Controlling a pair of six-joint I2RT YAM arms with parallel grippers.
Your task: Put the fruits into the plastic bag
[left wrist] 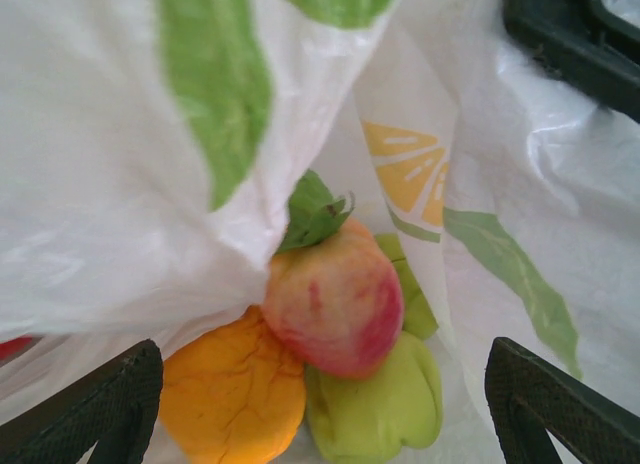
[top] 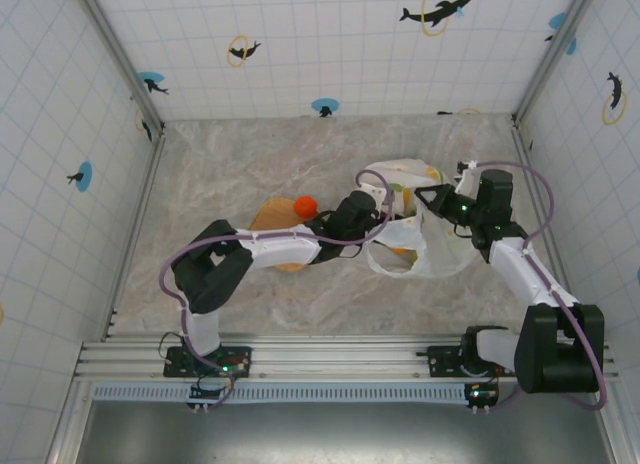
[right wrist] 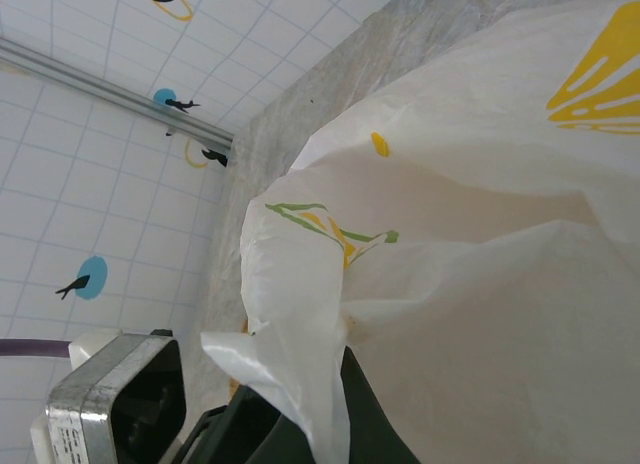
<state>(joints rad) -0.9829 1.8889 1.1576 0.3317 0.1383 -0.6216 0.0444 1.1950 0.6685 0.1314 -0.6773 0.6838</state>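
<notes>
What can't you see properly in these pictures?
- Top view: what is inside the plastic bag cannot be counted; the left tool and bag folds cover it.
- Left wrist view: the orange fruit is cut off by the bottom edge and partly under a bag fold; a green fruit hides behind the reddish fruit.
- Right wrist view: the bag drapes over the right tool, hiding its tips.

plastic bag (left wrist: 120, 184) folds overhang fruits (left wrist: 335, 304), narrow gap

Orange fruit (left wrist: 235, 394) partly under plastic bag (left wrist: 120, 184) film, cut off at bottom edge. Green fruit (left wrist: 375, 404) cut off too. Mat (top: 268, 216) mostly hidden beneath left arm (top: 280, 249).
</notes>
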